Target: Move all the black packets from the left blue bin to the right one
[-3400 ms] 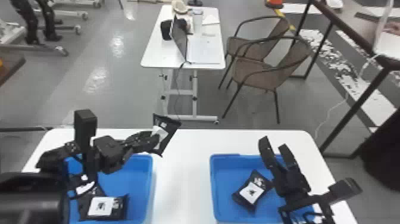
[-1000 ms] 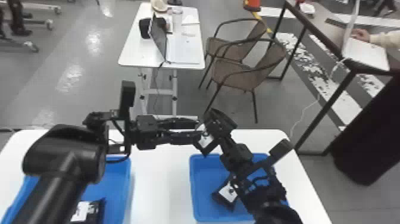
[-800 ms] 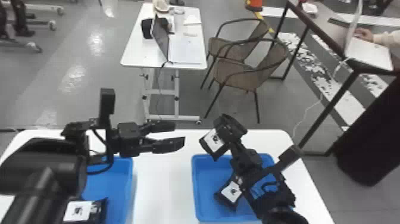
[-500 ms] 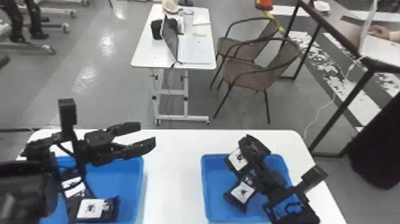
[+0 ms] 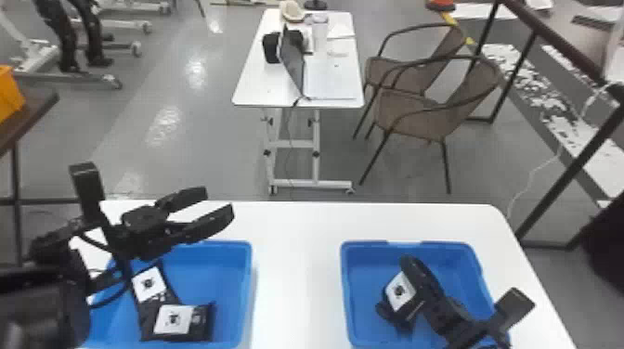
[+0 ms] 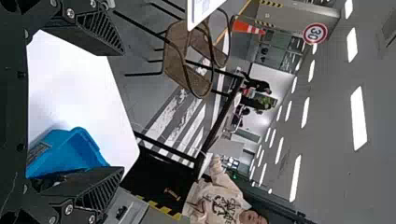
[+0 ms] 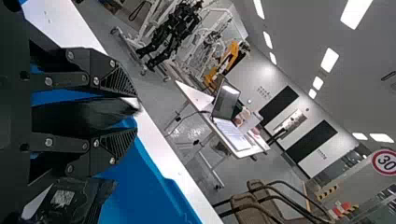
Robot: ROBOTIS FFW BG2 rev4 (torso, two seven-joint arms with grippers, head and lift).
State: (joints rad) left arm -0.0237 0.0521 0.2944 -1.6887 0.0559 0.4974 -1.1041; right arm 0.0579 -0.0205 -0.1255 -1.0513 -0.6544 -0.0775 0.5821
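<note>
Right gripper (image 7: 136, 112): closed on black packet (image 5: 400, 291), above right blue bin (image 5: 344, 278), left side. Left gripper (image 5: 218, 202): open, near left blue bin's (image 5: 251, 278) far edge; two packets (image 5: 199, 327) remained inside. Placing was underway; release came due.

My left arm (image 5: 42, 297) comes in from the left side, my left claw (image 5: 219, 202) aimed rightward and slightly forward, its two fingers (image 5: 209, 223) spread wide. My right arm (image 5: 464, 327) slants forward and leftward from the bottom edge, my right claw (image 5: 420, 278) gripping between parted fingers.
</note>
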